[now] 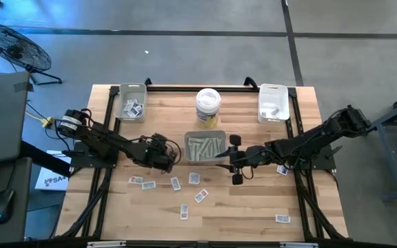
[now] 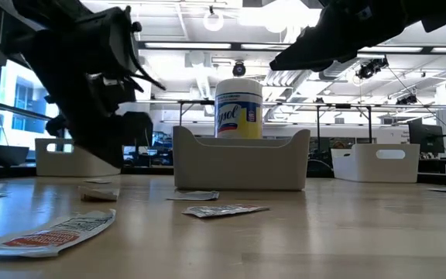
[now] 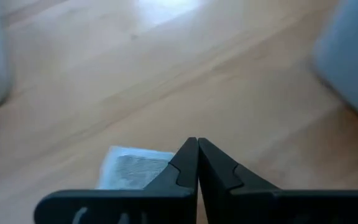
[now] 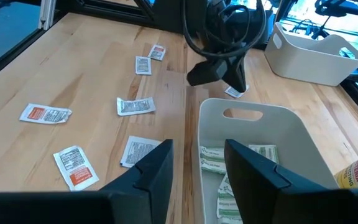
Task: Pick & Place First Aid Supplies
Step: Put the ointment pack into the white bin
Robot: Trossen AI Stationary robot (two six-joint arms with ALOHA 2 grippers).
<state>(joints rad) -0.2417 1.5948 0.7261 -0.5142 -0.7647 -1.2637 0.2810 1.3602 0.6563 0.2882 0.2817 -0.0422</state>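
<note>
My left fingers (image 3: 197,163) are pressed fully together, tips low over the wooden counter (image 1: 253,207), just off the left end of the grey tray (image 1: 189,140) that sits in the middle of the counter. One small white packet (image 3: 131,168) lies flat right beside the closed tips, touching or nearly touching one finger rather than clamped between them, so I cannot tell that I hold it. To do this pick well, I judge I should lift slowly and check that the packet rises with me; if it stays on the wood, I should reopen, straddle one edge and close again, since thin paper slips easily. My right fingers (image 4: 197,163) hang open at a moderate width, empty, above the near rim of the grey tray, which already holds several long pale strips (image 4: 253,152). More packets (image 1: 185,212) lie scattered across the counter toward its front edge, well apart from both sets of fingers.
</note>
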